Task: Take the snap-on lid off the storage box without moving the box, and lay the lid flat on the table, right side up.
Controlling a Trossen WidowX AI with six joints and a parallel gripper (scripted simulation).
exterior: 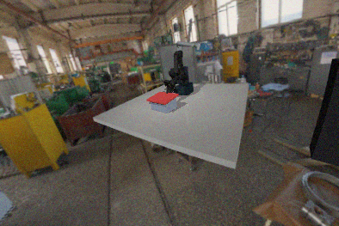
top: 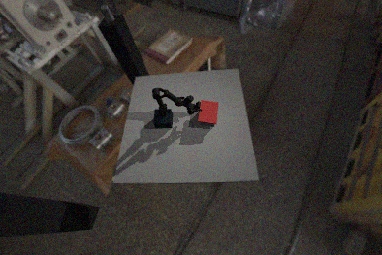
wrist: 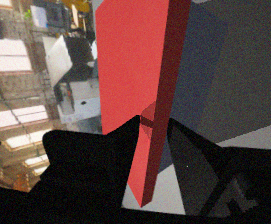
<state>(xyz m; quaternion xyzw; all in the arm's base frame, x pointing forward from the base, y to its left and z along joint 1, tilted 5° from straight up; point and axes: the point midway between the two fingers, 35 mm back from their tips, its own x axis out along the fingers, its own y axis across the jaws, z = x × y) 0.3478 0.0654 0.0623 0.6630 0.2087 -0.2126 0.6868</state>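
Observation:
The red lid [top: 208, 112] [exterior: 162, 97] [wrist: 128, 60] is right side up and about level over the storage box. My gripper [top: 199, 108] [exterior: 170, 91] [wrist: 153, 120] is shut on the lid's edge nearest the arm, one finger on each face. The blue-grey storage box [exterior: 163, 107] [wrist: 200, 70] stands on the white table [top: 223, 162] [exterior: 206, 131] under the lid. In the exterior view the lid looks a little raised and shifted from the box, but the size of any gap is hard to tell. The box's inside is hidden.
The arm's dark base [top: 163, 118] [exterior: 185, 88] stands on the table to the left of the box in the top view. Shadows of the arm and lid fall on the table top. The table's edges drop off to the workshop floor.

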